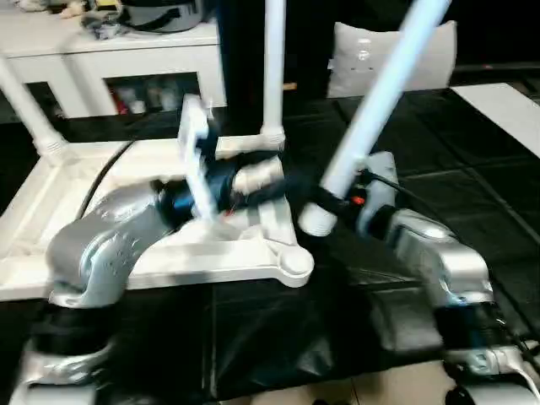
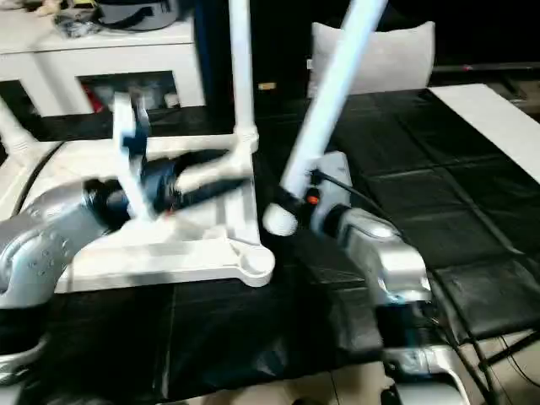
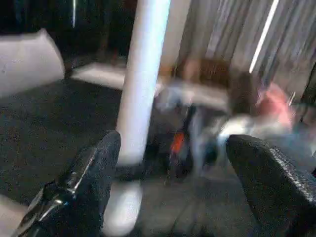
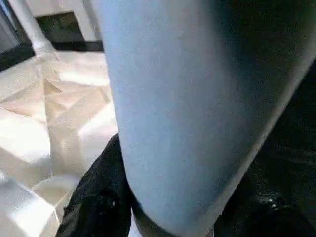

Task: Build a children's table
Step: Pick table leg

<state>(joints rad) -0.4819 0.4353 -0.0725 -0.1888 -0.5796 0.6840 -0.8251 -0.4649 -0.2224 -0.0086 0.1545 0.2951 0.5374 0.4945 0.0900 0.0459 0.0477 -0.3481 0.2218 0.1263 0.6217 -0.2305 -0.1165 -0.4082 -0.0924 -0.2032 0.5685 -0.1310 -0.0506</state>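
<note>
The white plastic rectangular tabletop [image 1: 245,253] lies underside up, ribs showing, on the dark-covered desk [image 1: 253,337], with two long tapered white tubular legs already standing upright in its far corner sockets: one at the far left [image 1: 25,105], one at the far right [image 1: 273,67]. The step in hand looks like fitting a third leg [image 1: 380,97]: the right hand [image 1: 337,202] is clenched on this tube near its thick lower end, holding it tilted, its butt hanging just beside the tabletop's near right corner socket [image 1: 295,263], which is still empty. The left hand [image 3: 170,182] is released, its two black fingers [image 3: 94,182] spread wide with nothing between them, reaching over the tabletop toward the held leg. The next move, as I judge it, calls for bringing the butt over the round socket, standing the tube upright and pressing or twisting it home, the left hand perhaps steadying. The head views give the layout of sockets and legs; the left wrist view instead shows its own parted fingers with the held tube beyond them, and the right wrist view shows the grip up close, the tube against a black finger [image 4: 98,207] with the ribbed underside [image 4: 49,123] behind. A grey cushion [image 1: 392,59] stands at the back.
</note>
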